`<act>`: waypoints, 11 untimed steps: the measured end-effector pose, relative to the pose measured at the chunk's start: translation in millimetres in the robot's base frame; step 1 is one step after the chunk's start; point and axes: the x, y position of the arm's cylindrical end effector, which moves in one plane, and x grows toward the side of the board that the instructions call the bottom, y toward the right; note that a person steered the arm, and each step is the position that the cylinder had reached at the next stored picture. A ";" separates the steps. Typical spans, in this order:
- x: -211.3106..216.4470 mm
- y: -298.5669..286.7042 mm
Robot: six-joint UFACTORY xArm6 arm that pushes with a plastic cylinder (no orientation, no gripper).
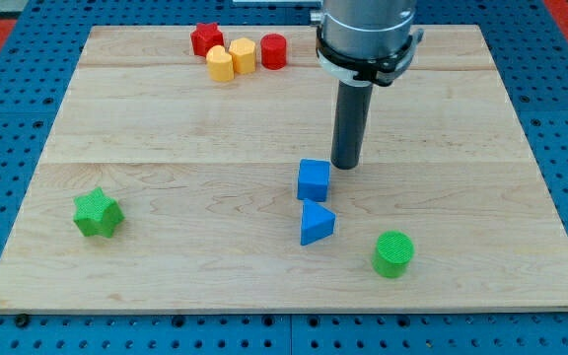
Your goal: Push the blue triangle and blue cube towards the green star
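Observation:
The blue cube (314, 179) sits near the board's middle, with the blue triangle (316, 223) just below it, almost touching. The green star (98, 213) lies far off at the view's left, near the board's lower left. My tip (345, 164) rests on the board just to the upper right of the blue cube, close to it but with a small gap showing.
A green cylinder (393, 253) stands to the lower right of the blue triangle. At the view's top are a red star (206, 39), a yellow heart, a yellow hexagonal block (221, 64) (243, 54) and a red cylinder (273, 50). The wooden board (166, 148) lies on a blue pegboard.

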 end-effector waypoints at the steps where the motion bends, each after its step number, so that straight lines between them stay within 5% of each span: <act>1: 9.9 -66.6; 2: 29.0 -104.3; 5: 27.5 38.4; 6: 65.7 58.5; 7: 95.4 40.9; 9: 54.5 -41.7; 11: 54.3 -0.2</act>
